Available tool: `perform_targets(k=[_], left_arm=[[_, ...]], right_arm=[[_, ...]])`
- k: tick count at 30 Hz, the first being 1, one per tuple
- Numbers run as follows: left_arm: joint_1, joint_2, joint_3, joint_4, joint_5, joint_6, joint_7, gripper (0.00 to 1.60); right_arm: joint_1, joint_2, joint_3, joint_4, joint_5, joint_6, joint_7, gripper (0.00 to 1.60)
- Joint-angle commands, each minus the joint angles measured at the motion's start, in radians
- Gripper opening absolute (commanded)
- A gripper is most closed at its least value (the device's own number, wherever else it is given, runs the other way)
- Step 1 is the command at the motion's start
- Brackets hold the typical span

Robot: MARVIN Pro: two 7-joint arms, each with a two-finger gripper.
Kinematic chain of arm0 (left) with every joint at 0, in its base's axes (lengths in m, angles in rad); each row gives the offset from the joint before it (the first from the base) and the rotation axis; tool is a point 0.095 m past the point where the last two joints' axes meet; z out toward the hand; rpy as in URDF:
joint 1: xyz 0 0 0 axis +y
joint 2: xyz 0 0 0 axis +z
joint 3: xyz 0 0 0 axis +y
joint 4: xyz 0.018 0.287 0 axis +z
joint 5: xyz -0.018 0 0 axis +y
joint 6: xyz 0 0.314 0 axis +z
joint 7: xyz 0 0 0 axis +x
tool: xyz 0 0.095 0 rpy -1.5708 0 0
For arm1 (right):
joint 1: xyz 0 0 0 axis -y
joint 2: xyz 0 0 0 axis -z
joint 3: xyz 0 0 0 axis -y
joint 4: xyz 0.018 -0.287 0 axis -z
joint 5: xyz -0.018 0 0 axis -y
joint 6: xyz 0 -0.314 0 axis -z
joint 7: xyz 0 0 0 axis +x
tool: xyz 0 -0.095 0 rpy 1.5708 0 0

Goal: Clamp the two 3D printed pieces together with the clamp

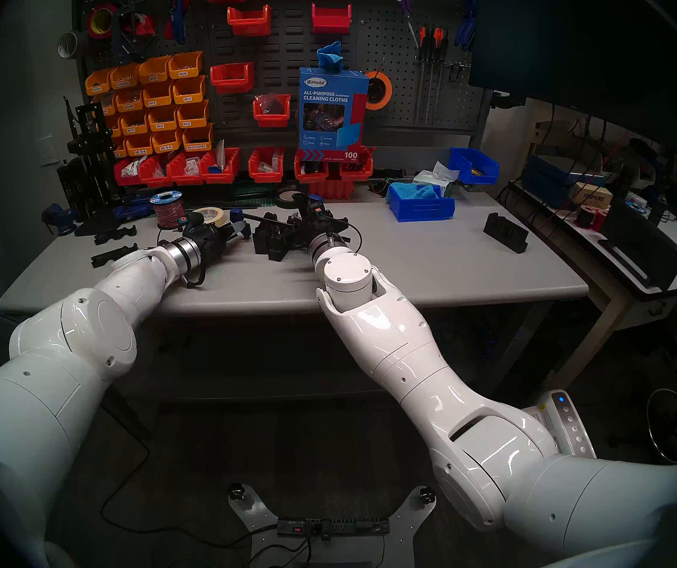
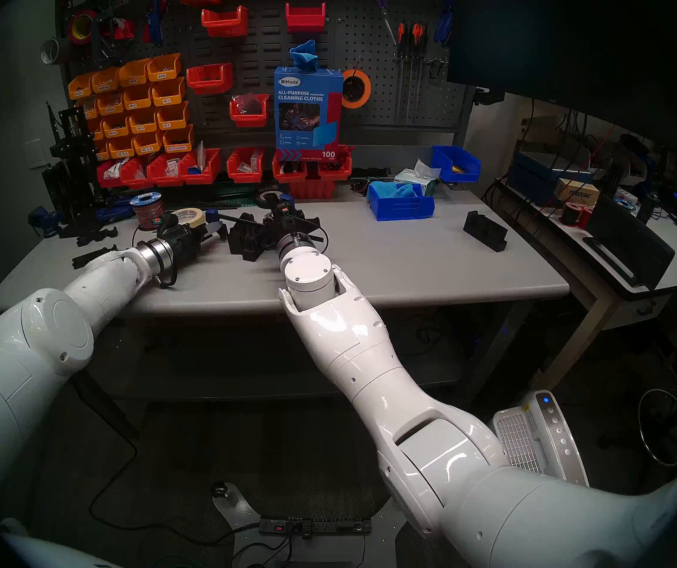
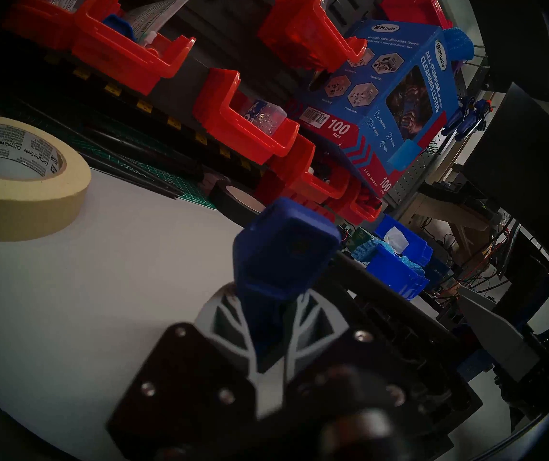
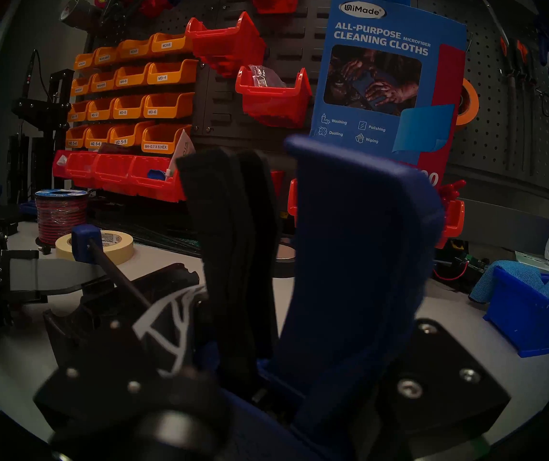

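Both end effectors grip the clamp (image 1: 242,218) over the grey workbench (image 1: 431,264).

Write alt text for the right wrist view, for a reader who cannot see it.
Close up, the right claw grips the clamp by its black trigger and blue handle, which stand upright and fill the middle. At left the clamp's thin black bar runs to its blue end jaw, held by the left claw, above the two 3D printed pieces. Behind are masking tape and red bins.

Blue/blk clamp (image 4: 349,250), matte blk printed pieces (image 1: 273,239), beige tape roll (image 3: 24,177).
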Motion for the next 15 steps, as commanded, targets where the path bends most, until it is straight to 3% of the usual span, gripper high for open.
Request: perform_targets(k=[1,15], left_arm=[[-0.013,-0.023,0.003,0.001,-0.001,-0.001,-0.035,0.00],[-0.012,-0.024,0.004,0.000,-0.002,-0.005,-0.022,0.00]], right_arm=[[0.044,-0.044,-0.017,0.008,0.002,-0.011,0.014,0.00],[0.060,-0.066,-0.022,0.051,0.004,-0.027,0.020,0.00]])
